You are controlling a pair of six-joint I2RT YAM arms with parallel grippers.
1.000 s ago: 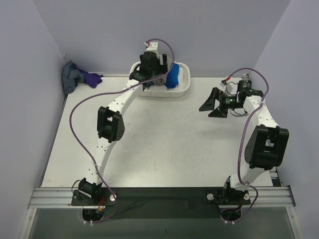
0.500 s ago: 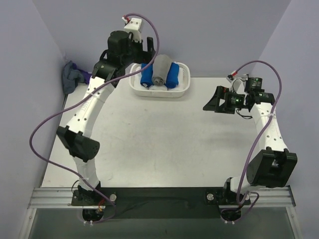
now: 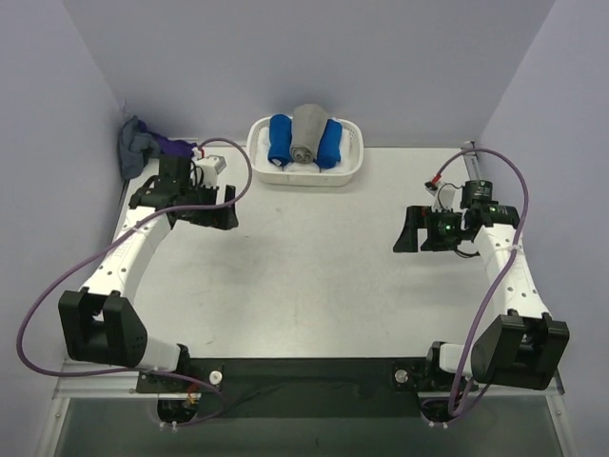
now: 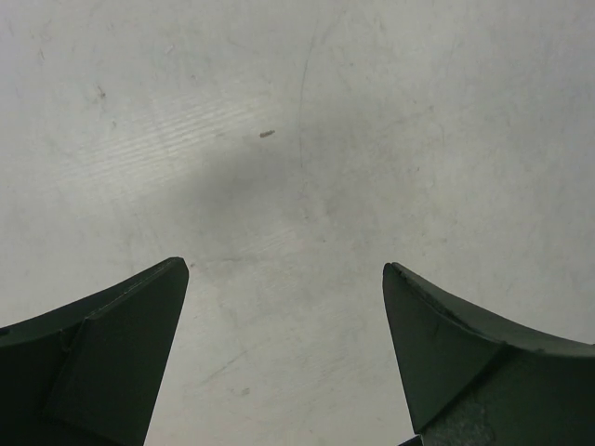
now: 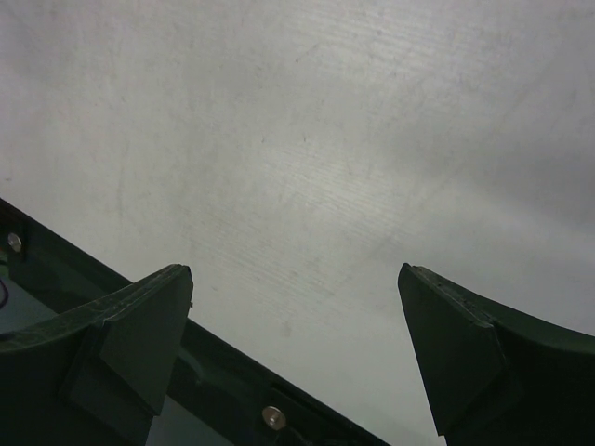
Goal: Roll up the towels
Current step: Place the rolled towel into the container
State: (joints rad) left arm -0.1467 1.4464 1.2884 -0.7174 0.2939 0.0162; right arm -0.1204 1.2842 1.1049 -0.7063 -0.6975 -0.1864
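L end effector and R end effector both gape wide, empty, over white counter. Mid-grey terry towel lies rolled in white plastic basket btwn blue towel rolls. Crumpled grey-and-purple cloth heap, far-left corner, prob. unrolled.

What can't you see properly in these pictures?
Top view: the floor of the basket, hidden under the grey towel roll and two blue rolls.
Top view: the cloth pile in the corner is bunched and small; how many cloths, cannot tell.
Wrist views: the left claw and right claw are cut off by the bottom edge; only bare table shows, no towels.
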